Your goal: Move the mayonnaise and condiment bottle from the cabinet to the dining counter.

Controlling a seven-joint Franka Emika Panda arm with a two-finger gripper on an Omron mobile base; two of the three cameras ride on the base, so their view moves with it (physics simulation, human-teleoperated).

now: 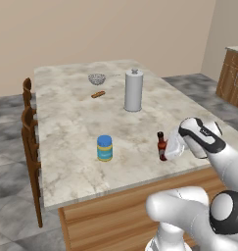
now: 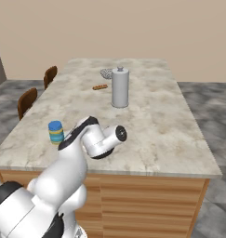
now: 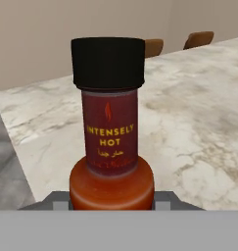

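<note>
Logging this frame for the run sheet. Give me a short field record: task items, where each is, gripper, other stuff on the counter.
mayonnaise: upright on the dining counter, near its front edge
condiment bottle: held in the gripper just above the same counter, right of the jar, apart from it
gripper: at the bottle, closed around its body; the hand view shows the bottle's neck and cap close up
other items: tall grey cylinder, small bowl, small brown item

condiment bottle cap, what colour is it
Black: the small reddish-brown condiment bottle has a plain black screw cap, clearest in the hand view.
</note>
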